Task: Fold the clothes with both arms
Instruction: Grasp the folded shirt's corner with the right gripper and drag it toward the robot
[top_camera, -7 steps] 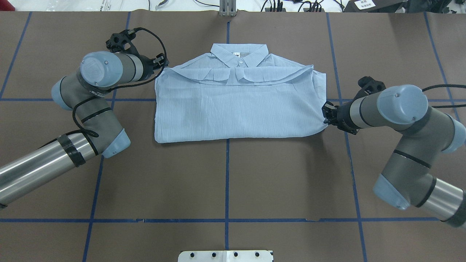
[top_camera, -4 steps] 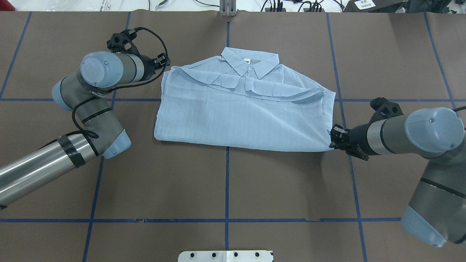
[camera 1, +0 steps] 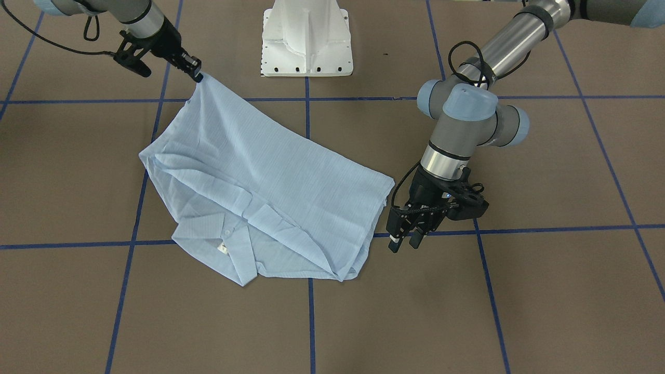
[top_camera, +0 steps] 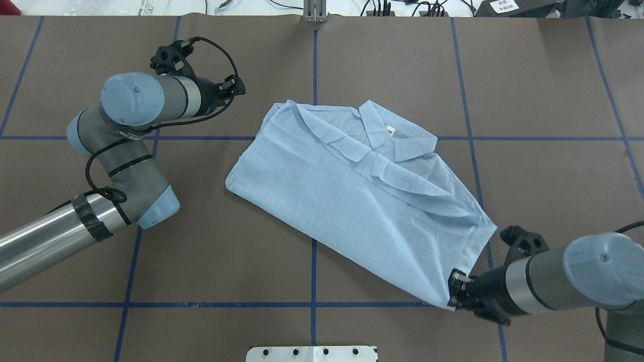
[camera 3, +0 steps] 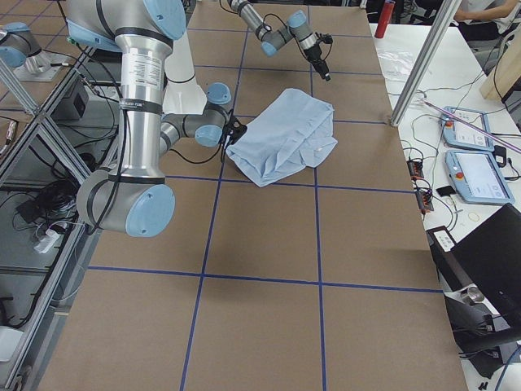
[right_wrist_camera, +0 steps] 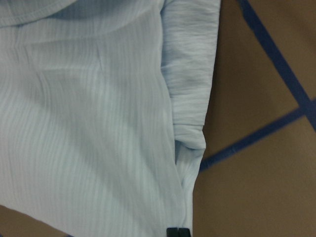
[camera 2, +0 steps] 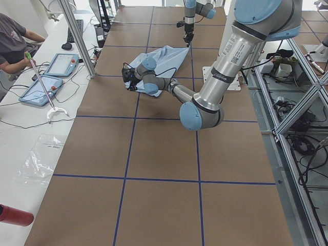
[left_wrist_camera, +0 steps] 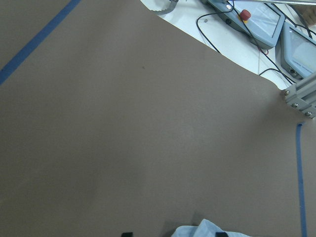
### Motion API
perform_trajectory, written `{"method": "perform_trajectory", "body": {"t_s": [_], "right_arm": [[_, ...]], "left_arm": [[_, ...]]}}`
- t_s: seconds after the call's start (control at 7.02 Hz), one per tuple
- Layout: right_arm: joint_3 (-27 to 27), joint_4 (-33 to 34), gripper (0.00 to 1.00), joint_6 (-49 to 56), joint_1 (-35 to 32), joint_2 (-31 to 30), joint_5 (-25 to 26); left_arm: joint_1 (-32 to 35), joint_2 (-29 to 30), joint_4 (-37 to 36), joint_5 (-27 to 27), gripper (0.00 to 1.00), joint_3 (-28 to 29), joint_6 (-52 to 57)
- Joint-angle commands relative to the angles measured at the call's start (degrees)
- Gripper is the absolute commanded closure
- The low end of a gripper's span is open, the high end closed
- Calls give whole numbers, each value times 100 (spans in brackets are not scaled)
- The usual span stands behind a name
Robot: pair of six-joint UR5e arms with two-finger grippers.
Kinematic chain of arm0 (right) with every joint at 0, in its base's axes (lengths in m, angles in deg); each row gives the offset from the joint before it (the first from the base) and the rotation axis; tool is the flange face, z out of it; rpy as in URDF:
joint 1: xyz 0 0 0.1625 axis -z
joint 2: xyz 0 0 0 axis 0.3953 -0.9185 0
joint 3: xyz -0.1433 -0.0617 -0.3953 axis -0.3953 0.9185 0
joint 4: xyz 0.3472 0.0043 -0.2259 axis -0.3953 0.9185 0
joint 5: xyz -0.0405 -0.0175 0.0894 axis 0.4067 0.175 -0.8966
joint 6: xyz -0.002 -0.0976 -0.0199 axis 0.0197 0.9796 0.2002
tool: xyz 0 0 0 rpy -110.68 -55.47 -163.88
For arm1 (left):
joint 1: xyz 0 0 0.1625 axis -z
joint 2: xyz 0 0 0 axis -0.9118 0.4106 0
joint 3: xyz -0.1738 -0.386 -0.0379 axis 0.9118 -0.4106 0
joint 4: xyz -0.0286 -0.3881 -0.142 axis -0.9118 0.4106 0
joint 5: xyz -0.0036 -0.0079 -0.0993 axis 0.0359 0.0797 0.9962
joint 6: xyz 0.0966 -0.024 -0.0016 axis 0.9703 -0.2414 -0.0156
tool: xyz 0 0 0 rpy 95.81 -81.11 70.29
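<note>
The pale-blue striped shirt [top_camera: 362, 201] lies folded and slanted on the brown table, collar [top_camera: 397, 138] toward the far side. My right gripper [top_camera: 455, 296] is shut on the shirt's near right corner; in the front view it [camera 1: 195, 72] pinches that corner, pulling the cloth taut. The right wrist view shows the shirt [right_wrist_camera: 98, 123] at left and bare table at right. My left gripper [top_camera: 240, 90] is open and empty, a short gap from the shirt's far left corner [top_camera: 276, 108]. The front view shows its fingers [camera 1: 408, 241] apart beside the shirt [camera 1: 260, 192].
The white pedestal base [camera 1: 306, 41] stands at the robot's side of the table. Blue tape lines [top_camera: 314, 251] cross the brown table. Tablets and cables [camera 2: 46, 77] lie on a white bench past the table's far edge, where an operator [camera 2: 13, 43] sits.
My right gripper has pulled the shirt's corner toward the robot. The shirt has swung slantwise and slid away from my left gripper, which has hardly moved.
</note>
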Motion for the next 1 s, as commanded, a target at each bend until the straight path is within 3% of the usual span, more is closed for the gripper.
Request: {"method": "perform_trajectory", "body": {"t_s": [0.0, 0.14, 0.28, 0.43, 0.57, 0.85], "right_arm": [[-257, -7, 40, -270, 894, -1, -484], [-362, -16, 0, -279, 923, -35, -554], [-502, -42, 0, -271, 480, -18, -781], [-556, -42, 0, -270, -638, 0, -1393], [-348, -42, 0, -183, -1528, 43, -1590], [634, -51, 0, 822, -2518, 604, -1566]], "left_arm": [[-15, -199, -31, 276, 36, -542, -223], [-171, -217, -66, 363, 36, -692, -494], [-503, -513, -57, 364, 32, -989, -766], [-759, -733, -66, 329, 29, -1367, -987], [-1014, -857, -84, 320, 26, -1562, -1380], [-1218, -858, -764, 311, 18, -1677, -1577]]}}
